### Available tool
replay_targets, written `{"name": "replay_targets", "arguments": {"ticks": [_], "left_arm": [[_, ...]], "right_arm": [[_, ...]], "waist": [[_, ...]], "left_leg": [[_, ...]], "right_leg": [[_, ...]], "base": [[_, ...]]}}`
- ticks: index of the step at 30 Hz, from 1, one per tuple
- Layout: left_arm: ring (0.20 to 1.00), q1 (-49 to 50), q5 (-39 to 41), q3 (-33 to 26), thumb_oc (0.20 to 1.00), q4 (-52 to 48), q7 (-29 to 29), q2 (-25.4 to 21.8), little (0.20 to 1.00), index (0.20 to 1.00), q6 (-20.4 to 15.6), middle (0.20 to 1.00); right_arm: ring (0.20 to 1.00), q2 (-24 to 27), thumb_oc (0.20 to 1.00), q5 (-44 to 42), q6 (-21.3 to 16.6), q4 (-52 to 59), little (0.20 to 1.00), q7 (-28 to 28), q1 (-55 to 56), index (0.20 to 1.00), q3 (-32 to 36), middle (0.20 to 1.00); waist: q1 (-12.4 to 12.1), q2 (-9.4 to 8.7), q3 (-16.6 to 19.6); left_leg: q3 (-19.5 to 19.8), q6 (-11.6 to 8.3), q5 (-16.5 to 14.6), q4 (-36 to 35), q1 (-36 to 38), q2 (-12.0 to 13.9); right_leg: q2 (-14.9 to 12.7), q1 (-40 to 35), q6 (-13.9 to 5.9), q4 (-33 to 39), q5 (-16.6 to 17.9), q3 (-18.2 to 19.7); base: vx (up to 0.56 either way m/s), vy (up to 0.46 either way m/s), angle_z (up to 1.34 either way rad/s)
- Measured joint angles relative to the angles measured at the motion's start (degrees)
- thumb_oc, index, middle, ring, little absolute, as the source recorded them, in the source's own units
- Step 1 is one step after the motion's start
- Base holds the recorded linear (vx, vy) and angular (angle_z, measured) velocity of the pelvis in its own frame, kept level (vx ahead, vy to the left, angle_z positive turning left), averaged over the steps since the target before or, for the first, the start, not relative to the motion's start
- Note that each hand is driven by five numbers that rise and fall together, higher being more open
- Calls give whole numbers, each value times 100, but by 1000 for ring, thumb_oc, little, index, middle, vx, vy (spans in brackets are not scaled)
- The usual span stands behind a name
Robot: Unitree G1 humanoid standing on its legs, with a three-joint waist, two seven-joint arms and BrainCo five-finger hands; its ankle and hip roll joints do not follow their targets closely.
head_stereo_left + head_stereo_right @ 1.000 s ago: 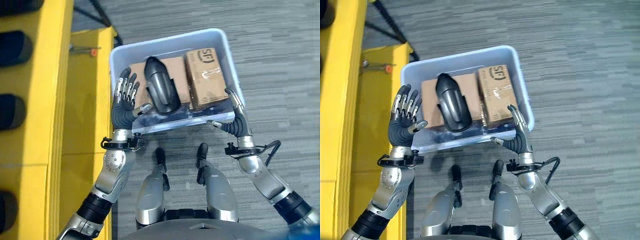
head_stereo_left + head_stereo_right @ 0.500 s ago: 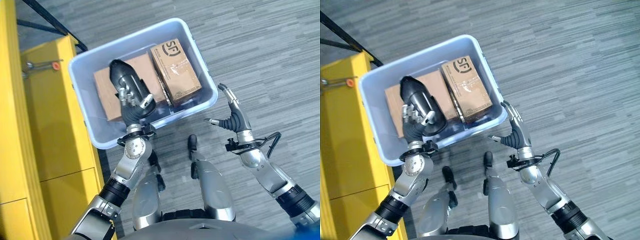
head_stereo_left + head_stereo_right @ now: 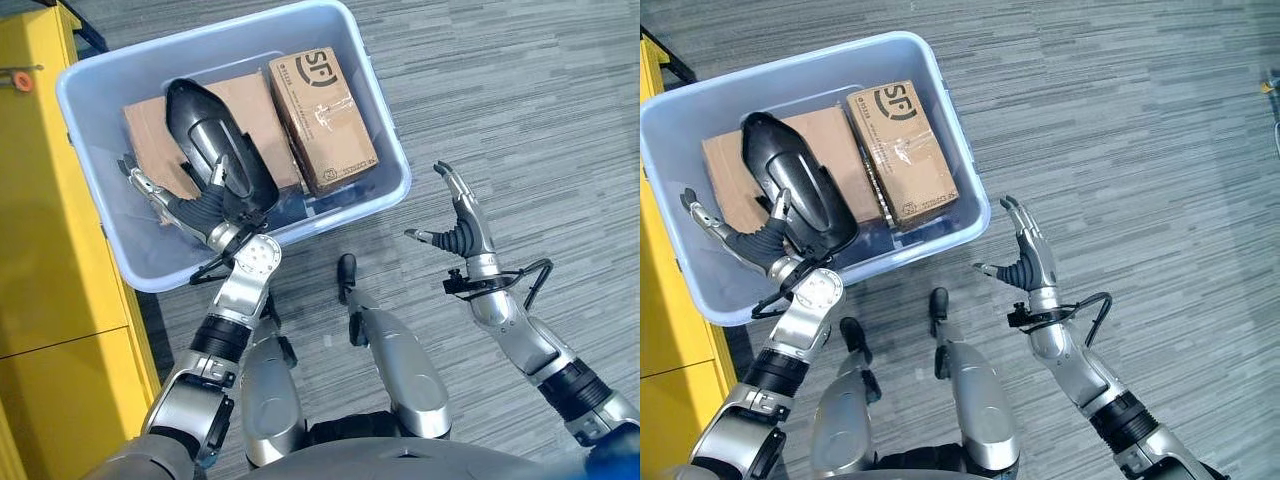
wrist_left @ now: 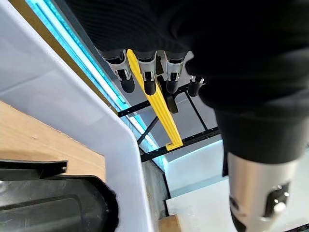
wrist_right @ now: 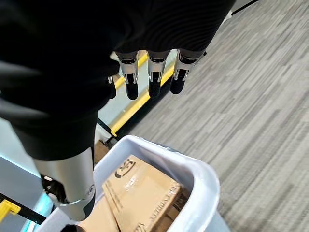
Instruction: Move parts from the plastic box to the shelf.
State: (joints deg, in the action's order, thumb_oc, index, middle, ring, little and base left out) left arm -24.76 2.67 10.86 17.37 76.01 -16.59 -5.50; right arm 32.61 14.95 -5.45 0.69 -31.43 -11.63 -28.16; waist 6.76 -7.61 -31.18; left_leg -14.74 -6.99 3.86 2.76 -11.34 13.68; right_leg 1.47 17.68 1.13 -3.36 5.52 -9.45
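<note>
Now, plastic box (image 3: 385,150): upper left of frame, on grey floor (image 3: 520,110)
Black part (image 3: 215,150): inside box, lying on flat cardboard (image 3: 150,125)
Left hand (image 3: 190,212): fingers spread, beside black part's near end, grasping nothing
Right hand (image 3: 458,225): released, right of box

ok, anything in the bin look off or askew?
Nothing damaged or spilled. The black curved plastic part lies slantwise on the flat cardboard sheet, beside the brown taped cardboard box in the pale blue plastic box. The left hand is over the near rim with open fingers; the right hand is open, outside it.
</note>
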Motion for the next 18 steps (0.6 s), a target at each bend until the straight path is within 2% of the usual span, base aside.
{"name": "replay_targets", "arguments": {"ticks": [4,5,7,8,12,14,16,18], "left_arm": [[1000,-289,11,199,1000,439,-441,61,1000,1000,353,1000],[1000,-433,127,247,1000,487,-645,122,1000,1000,516,1000],[1000,-485,204,247,1000,556,-685,159,1000,1000,543,1000],[1000,-686,887,5,1000,1133,-507,388,1000,1000,487,1000],[1000,-729,1177,-239,1000,1551,81,485,1000,1000,459,1000],[1000,-800,1237,-477,1000,1623,178,366,1000,1000,493,1000],[1000,-901,1254,-459,1000,1811,153,56,1000,1000,657,1000],[1000,-1163,1265,-488,1000,2222,424,56,1000,1000,654,1000]], "right_arm": [[1000,9,1000,222,-141,-57,1000,152,-41,1000,-34,1000],[1000,14,1000,221,-188,-57,1000,197,-43,1000,-39,1000],[1000,14,1000,221,-190,-57,1000,202,-43,1000,-39,1000],[1000,-2,1000,219,-189,-67,1000,246,-99,1000,-55,1000],[1000,-1,1000,216,-180,-185,1000,412,-90,1000,-54,1000],[1000,-1,1000,215,-171,-209,1000,482,-86,1000,-124,1000],[1000,4,1000,206,-174,-276,1000,486,-102,1000,-204,1000],[1000,3,1000,204,-175,-310,1000,487,-118,1000,-190,1000]], "waist": [[41,-51,17],[98,-116,58],[121,-141,74],[204,-279,166],[233,-445,278],[232,-497,314],[178,-570,365],[186,-571,366]], "left_leg": [[5,-67,-67,142,-86,118],[-2,-79,-75,155,-91,155],[-6,-89,-82,167,-94,168],[-13,-141,-136,274,-146,227],[12,-206,-185,387,-213,353],[133,-241,-212,515,-365,440],[242,-280,-220,626,-586,535],[291,-283,-220,661,-683,539]], "right_leg": [[84,-2,5,27,4,-15],[113,-5,-6,46,-3,-16],[122,-6,-7,46,-4,-16],[165,-2,-22,63,-14,-12],[270,-1,-9,86,-10,-46],[351,13,-2,138,-13,-96],[423,142,1,130,-14,-156],[418,189,9,129,-7,-203]], "base": [[-23,-66,-2],[-16,-44,-6],[-2,-34,-5],[-5,-51,-7],[14,-96,-4],[25,-102,11],[37,-78,12],[36,-59,12]]}}
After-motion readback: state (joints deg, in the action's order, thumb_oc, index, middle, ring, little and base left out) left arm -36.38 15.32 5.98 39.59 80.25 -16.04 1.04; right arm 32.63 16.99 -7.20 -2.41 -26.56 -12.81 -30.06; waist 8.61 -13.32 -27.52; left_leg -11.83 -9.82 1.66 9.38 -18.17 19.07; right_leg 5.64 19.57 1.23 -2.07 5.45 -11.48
